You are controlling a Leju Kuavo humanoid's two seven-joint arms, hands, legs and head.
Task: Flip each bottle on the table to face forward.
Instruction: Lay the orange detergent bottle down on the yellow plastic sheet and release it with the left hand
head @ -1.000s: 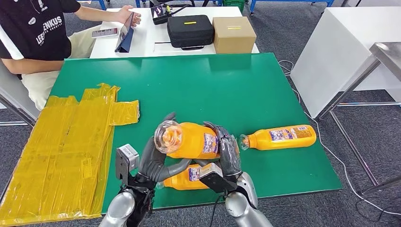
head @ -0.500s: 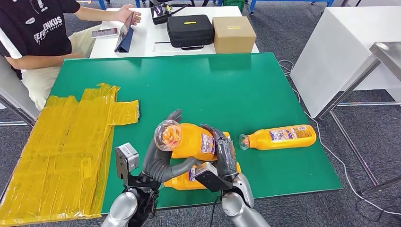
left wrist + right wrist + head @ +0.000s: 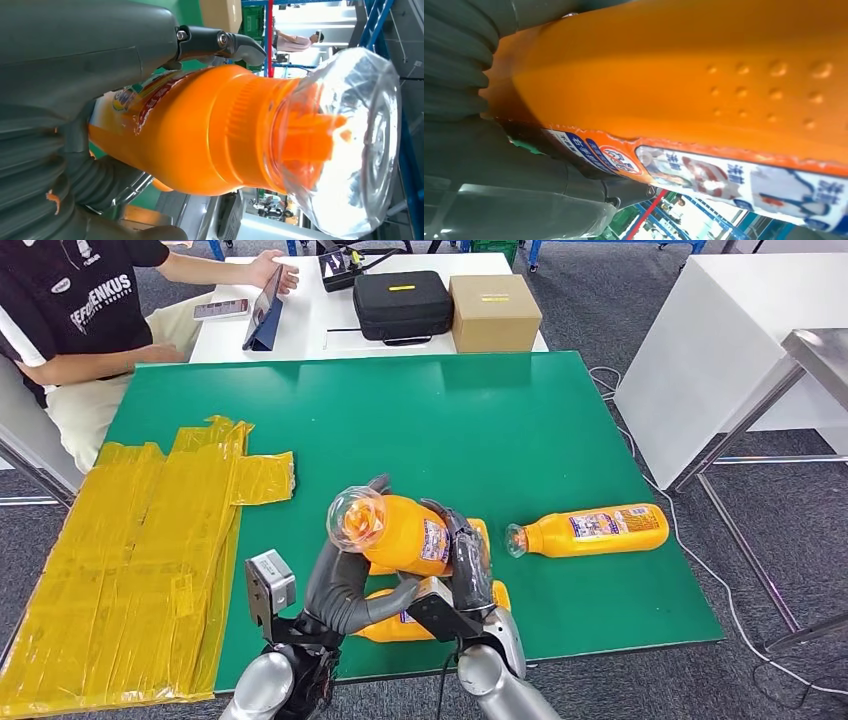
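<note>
Both hands have one orange bottle (image 3: 400,533) lifted clear of the green table (image 3: 420,430), near its front edge, clear cap end tipped up and toward the robot's left. The left hand (image 3: 345,585) is wrapped around the neck end with its fingers curled under and behind; the right hand (image 3: 468,565) clasps the body at the label, fingers laid over the top.

From the head camera a second orange bottle (image 3: 385,625) lies on the table directly beneath, largely hidden by the two hands, and a third bottle (image 3: 590,530) lies on its side further to the robot's right, cap pointing in toward the middle.

The left wrist camera gives what the head view cannot: the transparent cap (image 3: 345,145) up close, with an orange spout inside it, and a dark fingertip (image 3: 240,45) hooked over the shoulder. The right wrist camera presses close to the label (image 3: 724,175), printed blue and red, and a dimpled patch of orange plastic.

Crumpled yellow plastic sheeting (image 3: 130,560) covers the table's left side. A seated person (image 3: 80,330) is beyond it, beside a white table (image 3: 300,325) carrying a black case (image 3: 402,305) and a cardboard box (image 3: 494,312).
</note>
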